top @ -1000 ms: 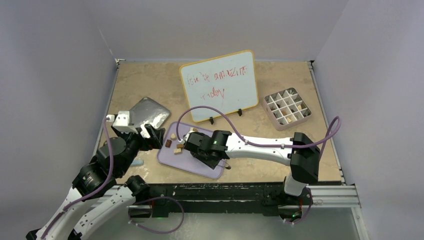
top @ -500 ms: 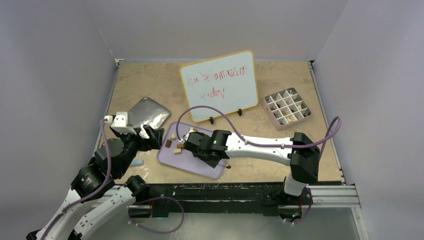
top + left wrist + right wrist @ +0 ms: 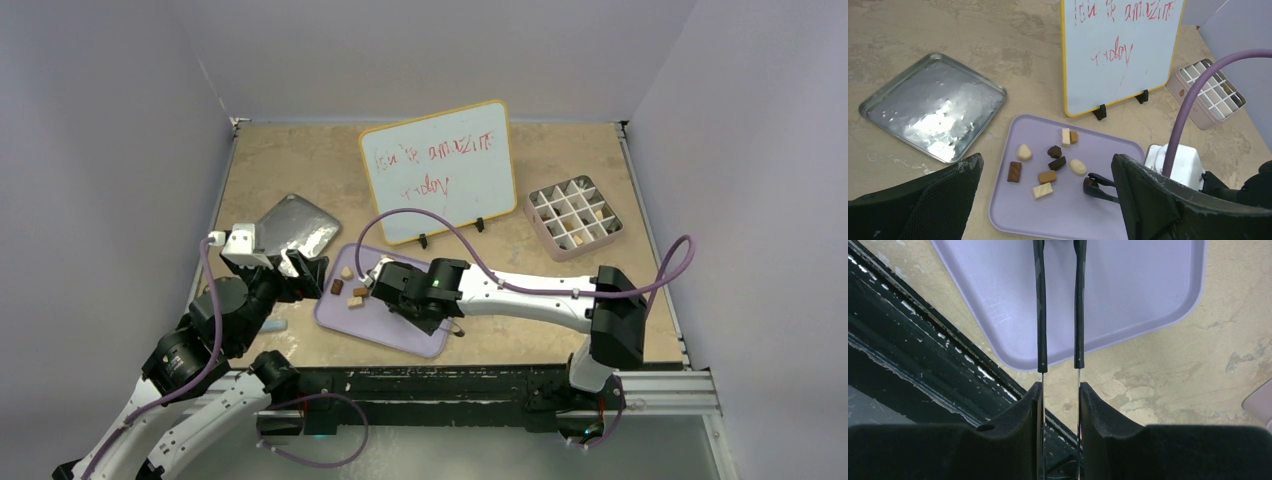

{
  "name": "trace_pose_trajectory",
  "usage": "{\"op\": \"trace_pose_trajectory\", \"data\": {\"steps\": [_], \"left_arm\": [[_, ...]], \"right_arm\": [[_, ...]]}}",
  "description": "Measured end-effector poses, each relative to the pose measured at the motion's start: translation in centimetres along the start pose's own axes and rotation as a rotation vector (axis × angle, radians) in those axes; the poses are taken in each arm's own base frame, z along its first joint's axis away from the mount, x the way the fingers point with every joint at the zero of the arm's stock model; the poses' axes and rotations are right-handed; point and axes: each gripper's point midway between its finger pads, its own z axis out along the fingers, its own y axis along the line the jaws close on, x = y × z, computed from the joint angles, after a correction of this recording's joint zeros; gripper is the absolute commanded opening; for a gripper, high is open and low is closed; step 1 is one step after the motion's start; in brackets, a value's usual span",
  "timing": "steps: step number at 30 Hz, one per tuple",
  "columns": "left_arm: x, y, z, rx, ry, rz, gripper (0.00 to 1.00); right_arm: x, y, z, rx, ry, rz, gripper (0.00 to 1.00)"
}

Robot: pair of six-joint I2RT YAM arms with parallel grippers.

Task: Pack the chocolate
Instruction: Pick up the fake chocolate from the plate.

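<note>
Whiteboard (image 3: pixel 440 170), upright beyond right gripper (image 3: pixel 1059 390): red handwriting, two lines. Upper line partly legible, "amazin"; lower reads "today". No other readable text.

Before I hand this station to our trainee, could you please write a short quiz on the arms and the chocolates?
1. True or false: the left gripper is shut on a chocolate.
2. What does the right gripper hold? A) a spoon B) black tweezers C) nothing
3. Fill in: the loose chocolates lie on the ____ tray.
Key: 1 false, it is open and empty; 2 B; 3 lavender.
</note>
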Motion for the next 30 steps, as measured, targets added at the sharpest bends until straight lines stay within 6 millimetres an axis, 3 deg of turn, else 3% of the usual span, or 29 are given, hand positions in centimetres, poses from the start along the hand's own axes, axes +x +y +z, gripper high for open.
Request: {"op": "trace_pose_trajectory", "data": {"steps": [13,20,25,30], "left_arm": [[0.0,0.0,0.0,0.000,0.000,0.000,0.99],[0.0,0.0,0.0,0.000,0.000,0.000,0.99],[0.0,0.0,0.0,0.000,0.001,0.000,0.99],[0.0,0.0,0.0,0.000,0.001,0.000,0.99]], "right_arm": [[0.7,-0.5,-1.6,0.003,-0.001,0.027,0.20],[1.2,-2.3,-2.8,0.056,-0.007,0.080,0.19],[1.5,-6.1,-3.8,0.126,-0.009,0.200,0.19],[3.1,-13.1,-4.5,0.260,0.017,0.402,0.20]]}}
